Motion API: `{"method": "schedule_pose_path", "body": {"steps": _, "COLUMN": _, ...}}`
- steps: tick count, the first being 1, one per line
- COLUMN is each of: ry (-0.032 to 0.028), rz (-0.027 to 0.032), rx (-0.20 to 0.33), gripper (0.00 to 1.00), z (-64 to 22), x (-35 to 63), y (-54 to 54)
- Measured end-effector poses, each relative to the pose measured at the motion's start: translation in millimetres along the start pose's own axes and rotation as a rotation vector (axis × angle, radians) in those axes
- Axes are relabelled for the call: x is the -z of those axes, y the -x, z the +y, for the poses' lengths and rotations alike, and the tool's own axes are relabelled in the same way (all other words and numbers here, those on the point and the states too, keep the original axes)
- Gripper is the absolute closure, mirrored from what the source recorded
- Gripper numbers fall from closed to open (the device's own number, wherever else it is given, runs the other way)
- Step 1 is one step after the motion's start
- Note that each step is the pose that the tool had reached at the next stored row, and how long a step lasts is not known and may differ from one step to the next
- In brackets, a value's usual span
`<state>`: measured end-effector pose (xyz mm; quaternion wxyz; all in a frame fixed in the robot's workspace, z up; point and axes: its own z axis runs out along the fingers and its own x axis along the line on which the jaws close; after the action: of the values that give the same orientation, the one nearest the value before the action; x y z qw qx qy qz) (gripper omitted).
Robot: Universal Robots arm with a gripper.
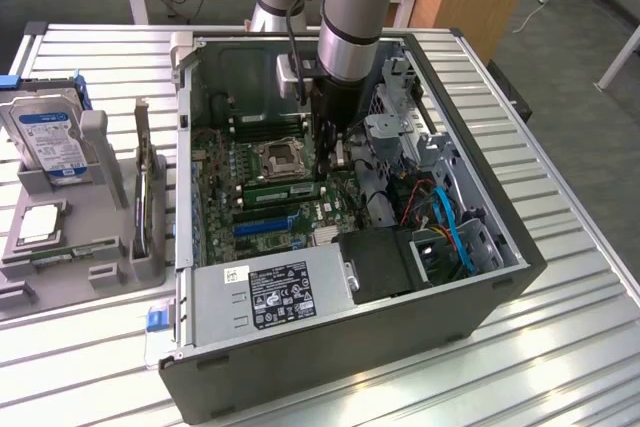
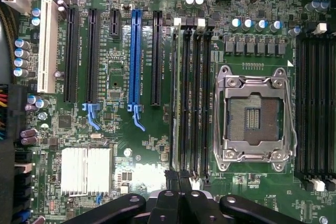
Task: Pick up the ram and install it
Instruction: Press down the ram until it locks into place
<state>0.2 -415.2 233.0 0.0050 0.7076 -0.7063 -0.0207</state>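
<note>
Jaws (image 2: 178, 177) pinched together, parked over one end of the ram (image 2: 175, 103); pressing just that end could seat it crooked, I'd guess.

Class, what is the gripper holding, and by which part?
Cannot be told: the shut gripper is at one end of the ram, which stands on edge in a memory slot.

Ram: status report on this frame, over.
Gripper shut, low inside the case. Ram on edge in the memory slots beside the processor socket, gripper at its end; contact unclear. Nothing blocking.
</note>
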Motion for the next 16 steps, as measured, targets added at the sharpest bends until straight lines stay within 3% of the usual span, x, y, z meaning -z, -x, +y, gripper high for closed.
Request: {"method": "schedule_pose_path", "body": {"steps": 16, "ry": 0.0001, "rz": 0.0003, "rx": 0.000, "gripper": 0.90, "z": -0.1, "x": -2.8, "y": -0.1}}
